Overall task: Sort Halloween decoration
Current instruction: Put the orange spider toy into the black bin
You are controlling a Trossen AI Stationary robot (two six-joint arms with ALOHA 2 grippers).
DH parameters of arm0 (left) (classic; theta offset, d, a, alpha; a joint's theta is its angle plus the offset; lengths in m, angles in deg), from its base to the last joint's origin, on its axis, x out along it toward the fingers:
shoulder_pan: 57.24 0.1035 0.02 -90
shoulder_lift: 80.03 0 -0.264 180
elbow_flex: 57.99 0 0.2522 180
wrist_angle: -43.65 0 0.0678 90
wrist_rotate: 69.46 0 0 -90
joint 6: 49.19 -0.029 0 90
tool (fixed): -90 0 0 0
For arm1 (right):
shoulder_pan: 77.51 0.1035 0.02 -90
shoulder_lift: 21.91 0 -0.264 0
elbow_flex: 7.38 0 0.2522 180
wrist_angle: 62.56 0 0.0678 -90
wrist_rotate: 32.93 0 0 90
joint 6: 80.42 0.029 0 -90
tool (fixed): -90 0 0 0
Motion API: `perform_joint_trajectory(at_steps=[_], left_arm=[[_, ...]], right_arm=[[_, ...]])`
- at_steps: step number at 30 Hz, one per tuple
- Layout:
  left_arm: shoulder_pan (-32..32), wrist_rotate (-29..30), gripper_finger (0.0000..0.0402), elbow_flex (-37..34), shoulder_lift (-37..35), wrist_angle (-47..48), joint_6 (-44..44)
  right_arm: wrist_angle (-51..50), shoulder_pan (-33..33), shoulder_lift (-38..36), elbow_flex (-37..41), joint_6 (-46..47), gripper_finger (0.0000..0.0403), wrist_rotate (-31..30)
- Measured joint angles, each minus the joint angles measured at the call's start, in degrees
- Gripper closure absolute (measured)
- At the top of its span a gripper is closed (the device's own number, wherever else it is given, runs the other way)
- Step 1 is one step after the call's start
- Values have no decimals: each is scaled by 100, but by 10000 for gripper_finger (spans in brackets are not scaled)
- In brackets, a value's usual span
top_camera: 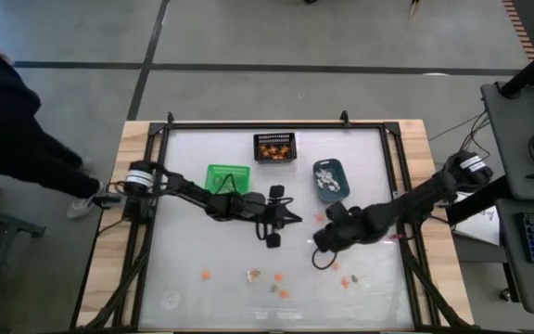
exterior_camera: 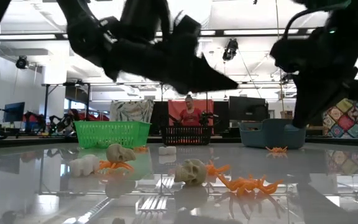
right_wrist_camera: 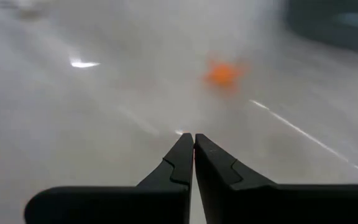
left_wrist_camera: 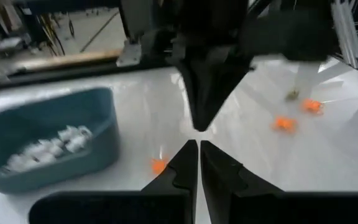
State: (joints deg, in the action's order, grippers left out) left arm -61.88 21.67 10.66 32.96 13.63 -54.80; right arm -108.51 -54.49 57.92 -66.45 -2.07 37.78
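Both my grippers, left (left_wrist_camera: 199, 146) and right (right_wrist_camera: 193, 140), are pressed together, empty. One orange trinket (right_wrist_camera: 222, 73) ahead of my right is blurred beyond identifying.

Left wrist: closed fingers over the white tabletop

The left gripper (left_wrist_camera: 199, 148) has its dark fingers (left_wrist_camera: 182, 171) pressed together, empty. At ten o'clock a blue-grey bin (left_wrist_camera: 73, 163) holds white trinkets (left_wrist_camera: 48, 144). Orange trinkets: one (left_wrist_camera: 158, 165) just beside the fingertips, two (left_wrist_camera: 284, 124) at two o'clock.
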Motion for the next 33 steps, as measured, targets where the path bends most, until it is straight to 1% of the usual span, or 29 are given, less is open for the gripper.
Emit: perform_joint_trajectory(at_steps=[1,3,6,8,11,15,18,23,25,28,31,33], left_arm=[[9,1,401,-83,-157,32,-101],[52,0,401,-334,-548,101,-286],[164,2,401,-863,-1254,184,-487],[247,0,401,-1216,-1752,186,-609],[325,-3,401,-1633,-2416,164,-769],[364,-14,401,-1981,-2988,77,-926],[388,-11,401,-2159,-3278,51,-1150],[583,-9,401,-2391,-3648,63,-1342],[690,-11,402,-2449,-3737,64,-1362],[815,-13,402,-2550,-3849,63,-1395],[862,-15,402,-2661,-3921,55,-1512],[869,-18,402,-2711,-3937,59,-1581]], right_arm=[[-329,-48,94,-152,94,394,33],[-934,-197,234,-423,266,391,337],[-1174,-374,343,-667,263,373,793],[-1177,-487,369,-785,202,352,905],[-1136,-716,410,-972,40,309,916],[-954,-1091,426,-1140,-96,250,876],[-958,-1287,571,-1252,-139,210,924],[-958,-1459,974,-1543,-155,169,1479],[-1039,-1528,1178,-1668,-151,160,1717],[-1647,-1607,1463,-1933,-158,155,2003],[-2413,-1681,1684,-2164,-235,156,2052],[-2509,-1743,1735,-2195,-269,159,2074]])
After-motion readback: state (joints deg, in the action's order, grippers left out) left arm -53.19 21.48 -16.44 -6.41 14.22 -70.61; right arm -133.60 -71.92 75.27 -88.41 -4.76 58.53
